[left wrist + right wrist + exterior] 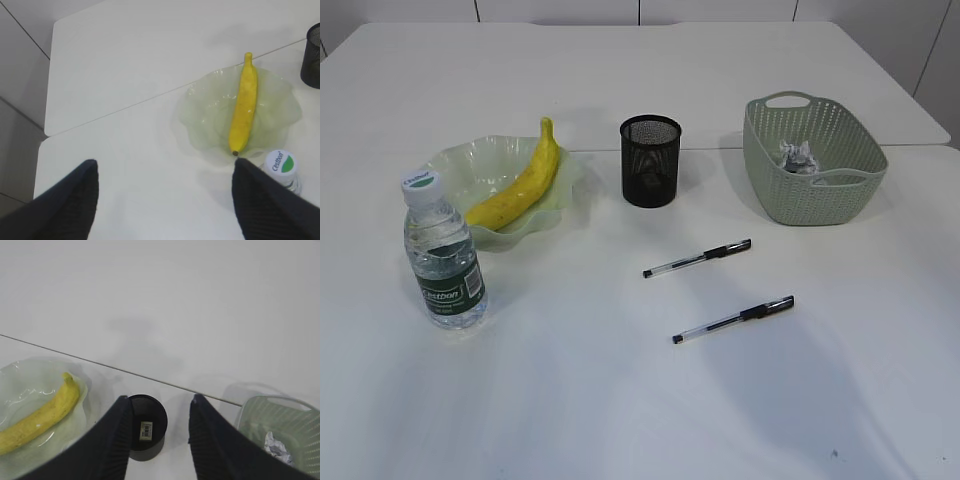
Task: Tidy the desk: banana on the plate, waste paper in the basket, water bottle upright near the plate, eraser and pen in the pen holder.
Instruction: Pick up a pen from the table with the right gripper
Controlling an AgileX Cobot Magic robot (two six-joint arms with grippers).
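Fingers first: neither gripper appears in the exterior view. There, the banana [518,186] lies across the pale green plate [455,163], stem toward twelve o'clock. The water bottle [443,256] stands upright just beside the plate at its seven o'clock. The black mesh pen holder [651,160] stands at three o'clock of the plate, a dark item inside it, not identifiable. The green basket [812,180] sits farther toward three o'clock, with crumpled waste paper [798,156] inside. Two pens lie flat on the table [620,400]: the nearer-holder pen [697,258] at six o'clock of the holder, the second pen [733,319] beyond it toward five o'clock.

Left wrist view: the left gripper [165,200] is released, fingers spread wide, nothing between them, above bare table. The banana rests in the plate at two o'clock; the bottle cap shows beside the right finger.

Right wrist view: the right gripper [160,440] is partly parted, grasping nothing, well short of the pen holder, whose floor shows a small labelled item. Basket with paper lies at four o'clock.
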